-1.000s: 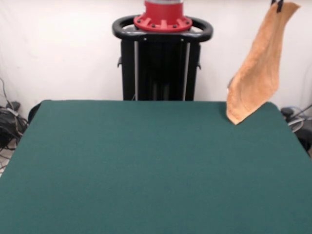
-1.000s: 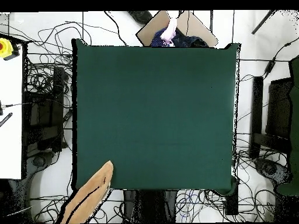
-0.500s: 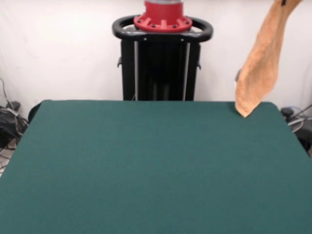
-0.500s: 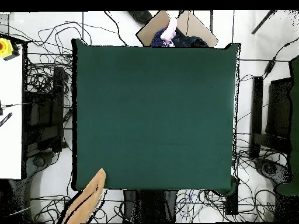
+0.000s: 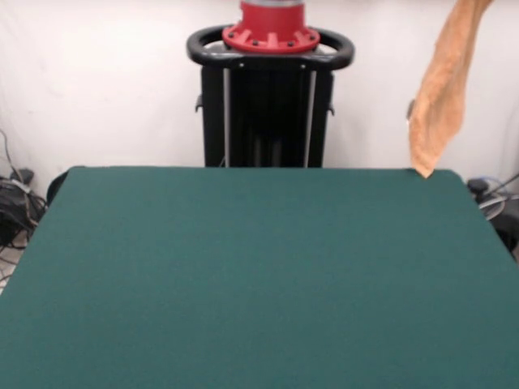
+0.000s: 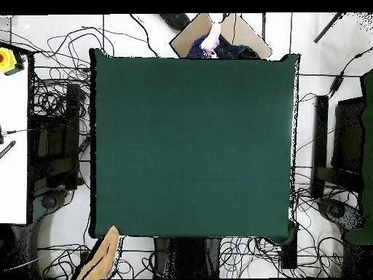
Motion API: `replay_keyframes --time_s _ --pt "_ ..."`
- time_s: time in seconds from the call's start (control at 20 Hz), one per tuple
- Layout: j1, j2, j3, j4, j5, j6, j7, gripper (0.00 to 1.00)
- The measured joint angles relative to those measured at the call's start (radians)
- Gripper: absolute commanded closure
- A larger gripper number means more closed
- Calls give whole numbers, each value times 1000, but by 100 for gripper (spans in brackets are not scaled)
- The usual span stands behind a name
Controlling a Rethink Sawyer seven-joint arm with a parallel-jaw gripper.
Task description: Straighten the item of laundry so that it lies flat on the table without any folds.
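The light-orange towel [image 5: 442, 89] hangs in the air at the top right of the front view, in a long narrow drape. Its top runs out of the picture and its lowest corner hangs just at the far right corner of the dark green table [image 5: 259, 267]. In the overhead view the towel [image 6: 102, 259] shows off the bottom left corner of the table [image 6: 189, 146]. Nothing lies on the table. The gripper is out of view in both views, above the towel's top.
The robot's black pedestal with a red top [image 5: 270, 89] stands at the table's far side. Cables lie on the floor all round the table. A cardboard box with cloths in it shows past the top edge in the overhead view. A white bench [image 6: 14, 146] stands at the left.
The towel has been lifted higher and carried outward past the table's corner. Its lower corner has left the table top. The gripper tips at the top edge are gone from view.
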Motion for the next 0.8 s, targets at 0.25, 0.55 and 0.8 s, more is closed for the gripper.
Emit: replay_keyframes --time_s 0.25,0.55,0.8 --pt "33 -21 2 0 0 0 83 100" --pt "44 -25 12 1 1 0 105 100" --pt "41 -26 29 14 20 0 105 100"
